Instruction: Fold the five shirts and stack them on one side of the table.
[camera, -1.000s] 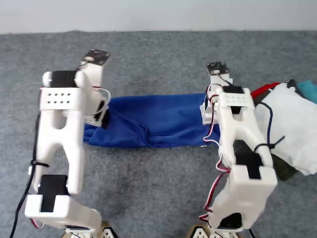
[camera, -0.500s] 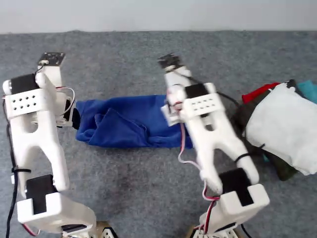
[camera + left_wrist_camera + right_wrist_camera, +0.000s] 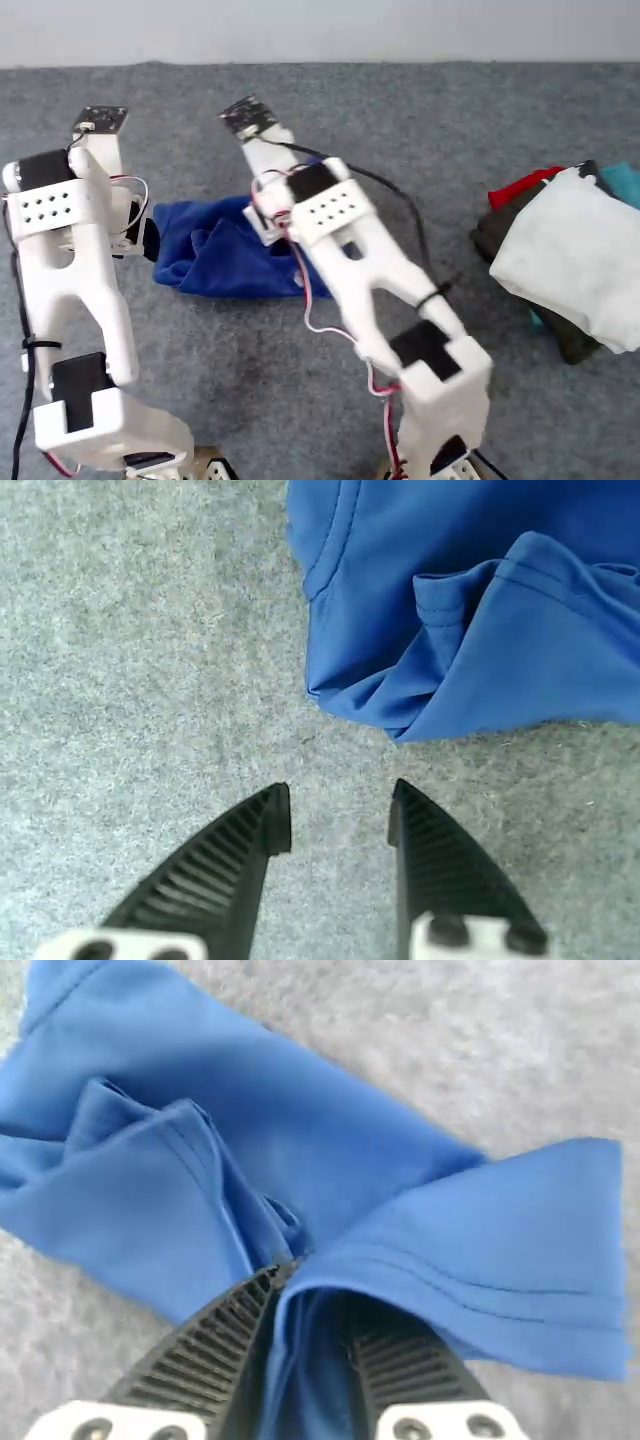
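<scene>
Our right gripper has swung one end of the blue shirt leftward, fingers pinching its limp, light hem. Our left gripper hangs with fingers apart, seemingly empty.

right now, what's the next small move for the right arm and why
Probably lower the pinched edge onto the layer beneath and release: the right jaws are shut on a raised flap of the blue shirt; the left jaws stand open, off the cloth.
</scene>
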Robot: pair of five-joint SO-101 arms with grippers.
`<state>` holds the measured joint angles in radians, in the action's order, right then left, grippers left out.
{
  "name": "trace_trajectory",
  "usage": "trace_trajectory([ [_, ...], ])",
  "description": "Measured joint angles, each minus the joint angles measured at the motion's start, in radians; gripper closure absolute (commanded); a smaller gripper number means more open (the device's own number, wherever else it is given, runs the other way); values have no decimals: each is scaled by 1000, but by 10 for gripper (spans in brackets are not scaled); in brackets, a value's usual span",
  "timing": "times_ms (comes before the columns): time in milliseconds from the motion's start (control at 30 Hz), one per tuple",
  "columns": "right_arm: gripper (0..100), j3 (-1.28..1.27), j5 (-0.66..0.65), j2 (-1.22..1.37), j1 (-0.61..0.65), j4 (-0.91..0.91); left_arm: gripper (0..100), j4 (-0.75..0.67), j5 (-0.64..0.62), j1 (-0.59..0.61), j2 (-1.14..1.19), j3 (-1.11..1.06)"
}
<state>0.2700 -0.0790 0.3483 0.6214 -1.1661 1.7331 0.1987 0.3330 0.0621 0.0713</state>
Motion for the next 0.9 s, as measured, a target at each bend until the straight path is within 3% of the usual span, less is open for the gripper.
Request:
trace_trajectory([
  [333, 928, 416, 3, 328, 172, -120, 827, 2, -3, 204, -198, 12],
  [600, 920, 776, 3, 609, 239, -186, 827, 2, 0, 261, -311, 14],
  [800, 715, 1017, 3, 784, 281, -232, 827, 3, 0, 261, -313, 14],
  [900, 673, 1126, 3, 825, 304, -245, 827, 3, 0, 261, -313, 14],
])
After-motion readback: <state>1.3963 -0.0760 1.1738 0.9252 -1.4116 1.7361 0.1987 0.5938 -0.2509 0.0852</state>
